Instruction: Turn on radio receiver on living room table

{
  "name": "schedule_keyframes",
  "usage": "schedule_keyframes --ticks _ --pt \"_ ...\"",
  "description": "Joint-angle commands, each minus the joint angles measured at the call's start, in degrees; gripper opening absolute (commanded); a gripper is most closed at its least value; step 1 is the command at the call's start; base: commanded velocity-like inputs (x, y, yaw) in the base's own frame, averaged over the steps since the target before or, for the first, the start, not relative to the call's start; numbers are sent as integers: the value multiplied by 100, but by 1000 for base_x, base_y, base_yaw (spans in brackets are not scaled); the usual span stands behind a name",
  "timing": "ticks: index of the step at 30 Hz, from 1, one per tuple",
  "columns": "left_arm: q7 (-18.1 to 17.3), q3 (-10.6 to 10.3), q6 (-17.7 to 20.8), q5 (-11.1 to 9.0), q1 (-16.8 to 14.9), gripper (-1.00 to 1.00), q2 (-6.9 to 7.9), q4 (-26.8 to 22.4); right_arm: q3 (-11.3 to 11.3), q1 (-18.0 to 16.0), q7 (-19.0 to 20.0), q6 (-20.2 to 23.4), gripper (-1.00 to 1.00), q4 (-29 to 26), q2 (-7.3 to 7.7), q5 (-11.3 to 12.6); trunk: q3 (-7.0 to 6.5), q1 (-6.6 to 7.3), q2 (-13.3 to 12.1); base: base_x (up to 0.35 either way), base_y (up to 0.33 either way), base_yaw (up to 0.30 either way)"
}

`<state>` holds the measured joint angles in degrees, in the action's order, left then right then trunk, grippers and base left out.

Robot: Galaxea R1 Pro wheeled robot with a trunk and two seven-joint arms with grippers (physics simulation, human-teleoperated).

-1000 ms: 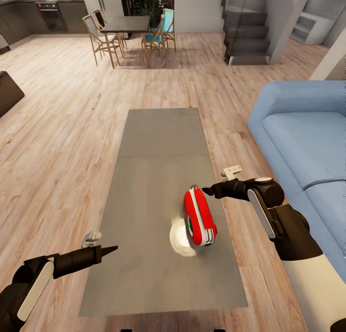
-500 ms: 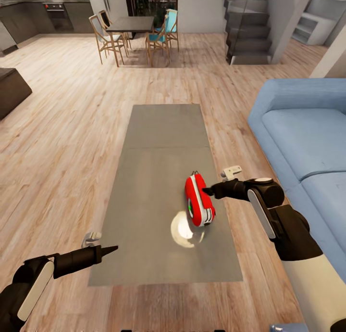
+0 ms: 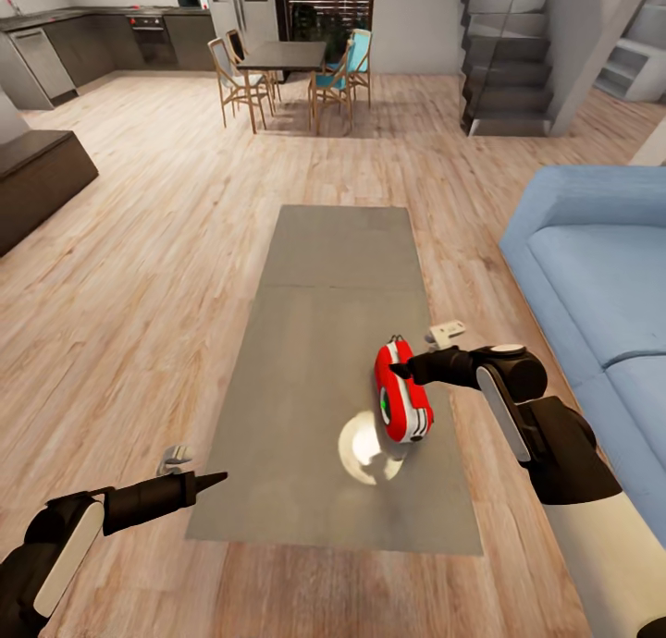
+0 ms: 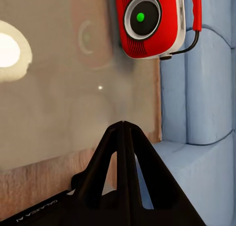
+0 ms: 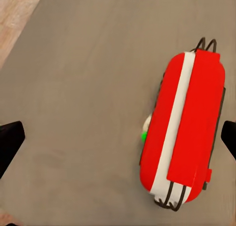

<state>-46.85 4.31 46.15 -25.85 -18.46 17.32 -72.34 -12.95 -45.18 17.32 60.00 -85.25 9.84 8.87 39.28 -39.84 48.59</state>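
One radio receiver [image 3: 403, 404] stands on the table [image 3: 314, 342], near the edge by the blue sofa [image 3: 601, 287]. Each view reveals its dial glowing green. Right pincer [image 3: 398, 371] sits spread over the radio's top; left pincer [image 4: 123, 132] is clenched, off the table's corner

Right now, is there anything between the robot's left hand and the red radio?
Only bare table top, seen in the head view: the left gripper hangs at the table's edge, the radio stands further along, and a bright light spot lies between them.
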Motion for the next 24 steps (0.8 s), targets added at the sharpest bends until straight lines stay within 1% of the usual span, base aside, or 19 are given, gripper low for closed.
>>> schedule_keyframes --ticks 1,8,14,24 --pt "0 0 -1 1 0 -100 0 0 1 0 0 0 100 0 0 1 -8 0 0 0 0 172" --pt "5 -2 -1 1 0 -100 0 7 2 0 -9 0 100 -1 -2 1 -48 0 0 0 0 135" --pt "9 -8 -1 1 0 -100 0 9 4 0 -9 0 100 6 -8 1 -66 0 0 0 0 21" --pt "17 -9 -1 1 1 -100 2 17 19 0 -15 0 100 8 -9 3 -150 0 0 0 0 2"
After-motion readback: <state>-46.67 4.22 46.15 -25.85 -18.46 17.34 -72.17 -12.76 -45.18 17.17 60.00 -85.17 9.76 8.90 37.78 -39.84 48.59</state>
